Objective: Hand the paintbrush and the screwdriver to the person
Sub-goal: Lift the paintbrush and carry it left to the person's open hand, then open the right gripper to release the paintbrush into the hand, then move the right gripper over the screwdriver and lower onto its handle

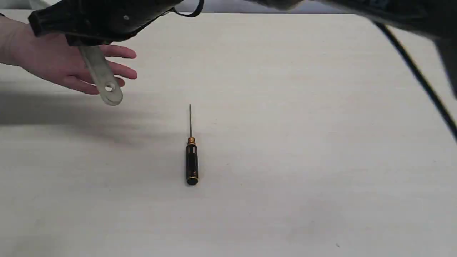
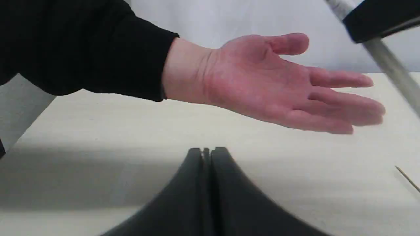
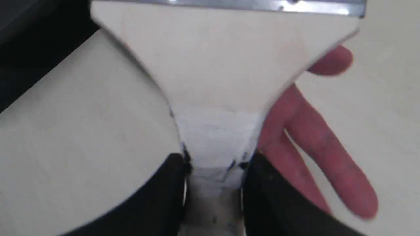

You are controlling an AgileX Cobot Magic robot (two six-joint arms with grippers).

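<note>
The person's open hand (image 1: 53, 64) reaches in palm up from the far left, above the table. My right gripper (image 1: 85, 41) has crossed to the left and is shut on the paintbrush (image 1: 103, 76), whose wooden handle end with the hole hangs over the fingers. In the right wrist view the paintbrush (image 3: 226, 59) widens to its silver ferrule, with the hand (image 3: 311, 137) below it and the bristles out of view. The screwdriver (image 1: 191, 157) lies on the table's middle, shaft pointing away. My left gripper (image 2: 206, 150) is shut and empty, in front of the hand (image 2: 262, 85).
The pale tabletop (image 1: 303, 142) runs to a far edge near the top of the exterior view. The right arm and its dark cable (image 1: 417, 75) cross the upper right. A broad shadow lies on the table under the hand.
</note>
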